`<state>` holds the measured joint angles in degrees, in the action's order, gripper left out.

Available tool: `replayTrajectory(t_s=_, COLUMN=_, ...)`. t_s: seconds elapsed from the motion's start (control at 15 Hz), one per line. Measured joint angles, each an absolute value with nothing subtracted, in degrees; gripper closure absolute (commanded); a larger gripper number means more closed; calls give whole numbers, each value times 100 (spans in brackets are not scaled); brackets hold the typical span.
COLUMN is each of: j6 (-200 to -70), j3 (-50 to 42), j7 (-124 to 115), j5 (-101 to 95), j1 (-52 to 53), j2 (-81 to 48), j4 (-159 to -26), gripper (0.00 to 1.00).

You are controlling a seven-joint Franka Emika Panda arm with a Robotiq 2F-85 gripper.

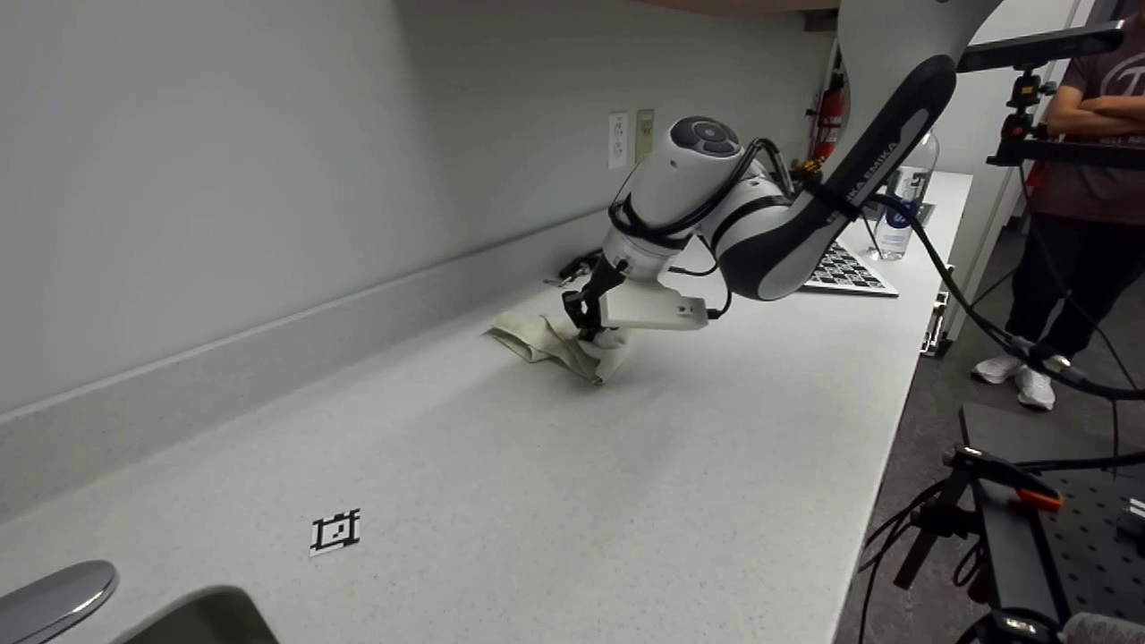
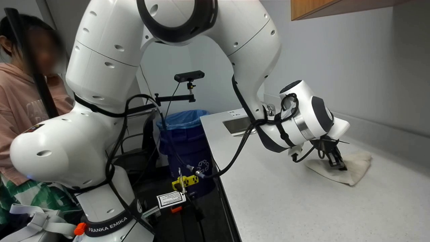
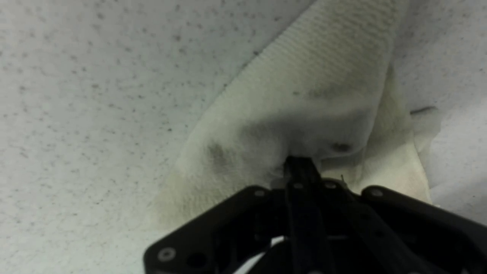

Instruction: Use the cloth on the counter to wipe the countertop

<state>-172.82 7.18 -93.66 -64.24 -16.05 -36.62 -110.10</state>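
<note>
The beige cloth [image 1: 519, 335] lies wrinkled and partly folded on the white countertop [image 1: 581, 483], near the backsplash. In both exterior views my gripper [image 1: 590, 336] points down onto it, the fingertips touching the fabric. The wrist view has the cloth [image 3: 335, 68] running up from the fingertips, with dark smudges on it and a fold at the right. There the fingers of the gripper [image 3: 302, 161] stand together, pressed into the fabric. Whether a bit of cloth is pinched between them cannot be made out. Part of the cloth is hidden beneath the gripper.
A low backsplash [image 1: 295, 335] runs along the wall. A black-and-white patterned board [image 1: 845, 268] and a bottle [image 1: 894, 237] stand behind the arm. At the opposite end are a sink [image 1: 210, 622], a faucet [image 1: 58, 597] and a small printed marker [image 1: 335, 532]. A wooden cabinet [image 2: 312, 8] hangs overhead.
</note>
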Motion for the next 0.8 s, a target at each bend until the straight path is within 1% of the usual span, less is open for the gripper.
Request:
replayTrajectory(t_s=0.53, j6=-17300, j3=1045, j7=-8931, j5=-6425, j1=-1824, j2=-3208, j4=-11786, gripper=100)
replayTrajectory(t_s=0.8, j6=-17301, j3=1398, j7=-8601, j5=-6338, j1=-2110, j2=-2883, j4=-12366, gripper=100)
